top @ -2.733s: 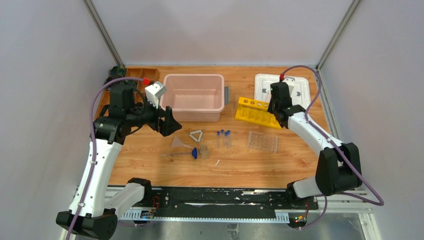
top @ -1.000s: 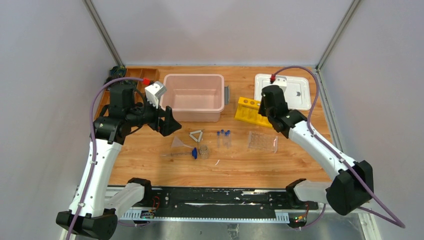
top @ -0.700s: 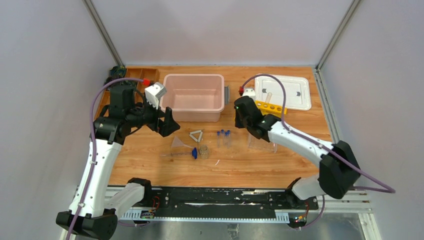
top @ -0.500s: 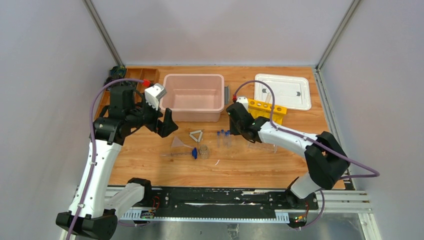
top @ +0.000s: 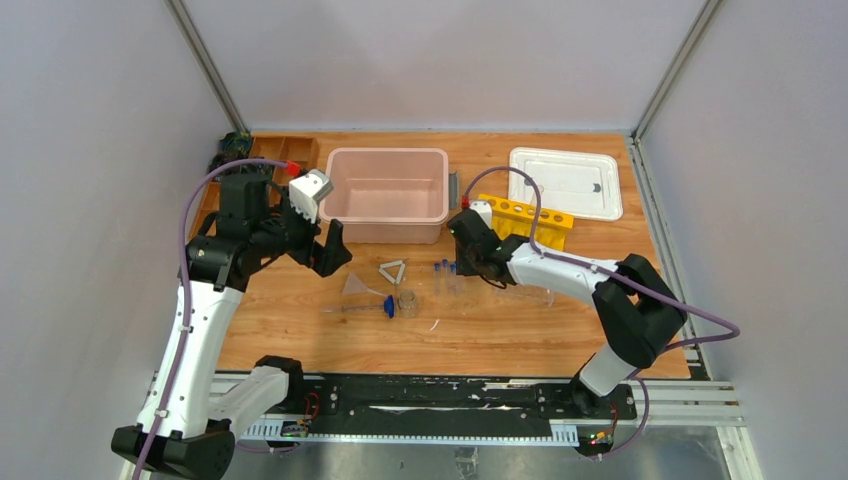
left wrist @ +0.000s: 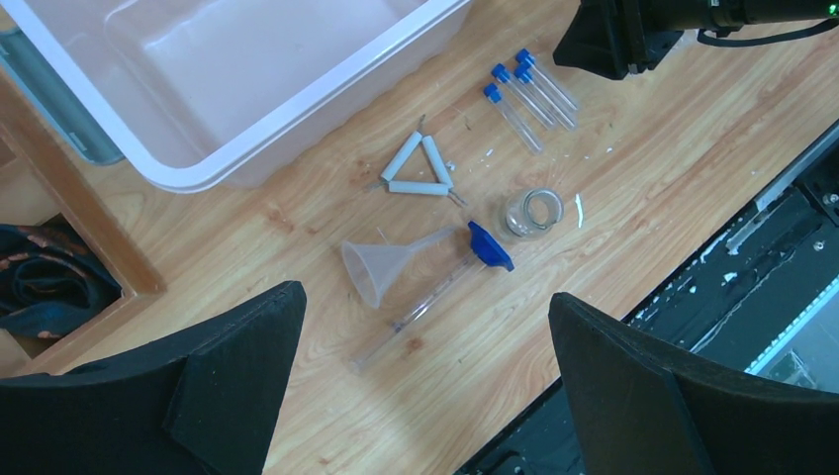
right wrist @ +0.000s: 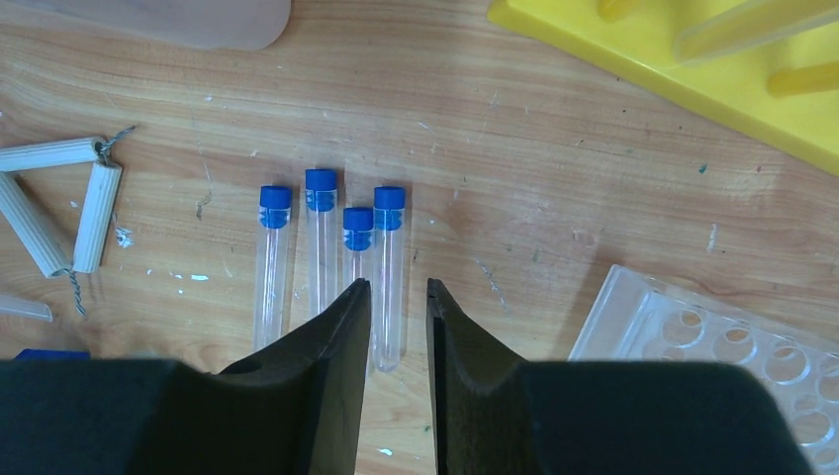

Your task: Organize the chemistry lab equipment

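**Right gripper** (right wrist: 396,289): the jaws are parted by a narrow gap only and nothing is clamped. It is pointed down at the wooden worktop (right wrist: 554,178).

**Just beyond the fingertips:** four small clear blue-capped vials (right wrist: 322,247) are seen lying flat, side by side and close together.
- Their long axes are parallel and, in the right wrist view, run along the line of the fingers.
- The blue caps are at the far end and the bare bottoms are toward the gripper.
- The closing line of the jaws is therefore set across the vials, not along them.

**In the gap:** the lower part of the rightmost vial (right wrist: 389,267) is seen through the gap. Its neighbour is partly covered by the finger on that side. Height above the worktop can be told only roughly, so contact is not confirmed.

**Judgement:**
- A straight descent should bracket the rightmost vial alone.
- The neighbour lies so close that one finger may land on it or roll it.

**Further out:**
- A clear vial tray (right wrist: 712,346) with round wells lies just to the right of the gripper.
- A yellow holed rack (right wrist: 693,89) stands beyond it, past the capped ends.
- A pale triangle (right wrist: 94,213) lies to the left of the vials.

**Left gripper** (left wrist: 425,302): it is spread wide and empty, and held well apart from the vials on the triangle's side. The right arm is plainly the nearer.
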Robot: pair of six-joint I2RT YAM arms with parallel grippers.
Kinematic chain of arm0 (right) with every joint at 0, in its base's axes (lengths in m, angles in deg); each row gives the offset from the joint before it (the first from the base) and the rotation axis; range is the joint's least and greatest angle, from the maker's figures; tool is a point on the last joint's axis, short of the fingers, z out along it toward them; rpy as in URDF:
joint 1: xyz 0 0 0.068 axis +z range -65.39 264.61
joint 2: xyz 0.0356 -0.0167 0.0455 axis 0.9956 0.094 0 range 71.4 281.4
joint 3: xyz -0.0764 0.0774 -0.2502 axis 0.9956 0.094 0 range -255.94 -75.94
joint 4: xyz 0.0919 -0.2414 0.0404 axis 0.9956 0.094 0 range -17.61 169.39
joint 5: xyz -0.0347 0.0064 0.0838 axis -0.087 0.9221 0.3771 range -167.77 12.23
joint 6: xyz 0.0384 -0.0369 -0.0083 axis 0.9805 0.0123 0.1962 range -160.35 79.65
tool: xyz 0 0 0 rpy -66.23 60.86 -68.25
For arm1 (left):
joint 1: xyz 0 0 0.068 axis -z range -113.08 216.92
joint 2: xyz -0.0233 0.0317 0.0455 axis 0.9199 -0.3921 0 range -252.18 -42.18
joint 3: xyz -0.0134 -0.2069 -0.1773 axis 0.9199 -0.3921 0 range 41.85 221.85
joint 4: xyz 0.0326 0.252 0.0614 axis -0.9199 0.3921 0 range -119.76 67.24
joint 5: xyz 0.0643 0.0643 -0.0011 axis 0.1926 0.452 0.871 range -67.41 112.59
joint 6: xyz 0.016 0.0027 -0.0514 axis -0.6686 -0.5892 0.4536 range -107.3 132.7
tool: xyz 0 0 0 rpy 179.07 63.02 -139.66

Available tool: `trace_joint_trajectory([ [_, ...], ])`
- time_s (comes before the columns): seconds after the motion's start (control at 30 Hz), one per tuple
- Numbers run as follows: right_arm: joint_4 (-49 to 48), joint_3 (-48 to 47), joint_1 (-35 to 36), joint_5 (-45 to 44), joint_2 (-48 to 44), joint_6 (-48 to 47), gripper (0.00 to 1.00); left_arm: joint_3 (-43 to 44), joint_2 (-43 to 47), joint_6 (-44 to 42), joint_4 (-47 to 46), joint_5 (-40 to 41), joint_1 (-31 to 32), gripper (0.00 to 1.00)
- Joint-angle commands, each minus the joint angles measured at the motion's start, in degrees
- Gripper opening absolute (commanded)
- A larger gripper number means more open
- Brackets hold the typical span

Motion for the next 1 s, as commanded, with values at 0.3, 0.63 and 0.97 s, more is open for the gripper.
trace_joint_trajectory([
  [0.3, 1.7, -0.5, 3.6, -2.2, 1.0, 1.5, 0.46, -1.5, 1.3, -4.7, 2.7, 4.6, 0.2, 1.00],
  [0.63, 4.0, -2.6, 4.7, -2.9, 2.1, 2.8, 0.39, -4.3, 2.7, -7.5, 2.7, 4.6, 0.2, 1.00],
  [0.97, 2.6, -2.3, 4.0, -3.0, 4.4, 2.4, 0.26, -3.9, 2.0, -6.3, 2.7, 3.6, 0.2, 1.00],
])
